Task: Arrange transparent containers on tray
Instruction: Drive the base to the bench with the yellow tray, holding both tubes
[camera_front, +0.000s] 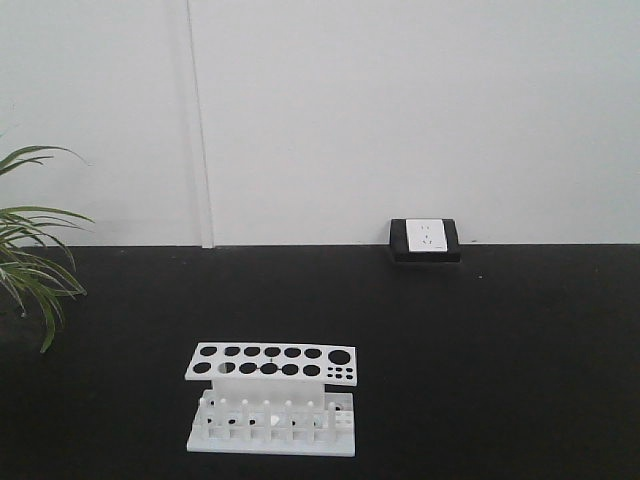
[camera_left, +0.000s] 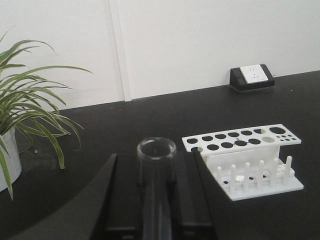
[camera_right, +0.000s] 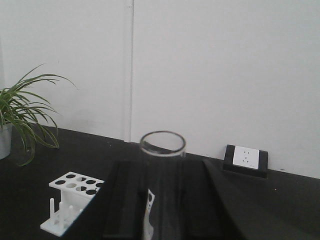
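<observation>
A clear glass test tube (camera_left: 156, 150), open mouth toward the camera, lies between the black fingers of my left gripper (camera_left: 156, 172), which is shut on it. My right gripper (camera_right: 162, 175) is likewise shut on a second clear test tube (camera_right: 162, 144). The tray is a white holed tube rack (camera_front: 270, 362) standing on the black tabletop, and its holes hold nothing. It sits ahead and to the right of the left gripper, rack (camera_left: 240, 140), and low to the left of the right gripper, rack (camera_right: 75, 185). Neither gripper shows in the front view.
A potted green plant (camera_front: 30, 260) stands at the table's left edge, plant (camera_left: 30, 100). A black-and-white power socket box (camera_front: 426, 240) sits against the white wall at the back right, socket box (camera_right: 245, 159).
</observation>
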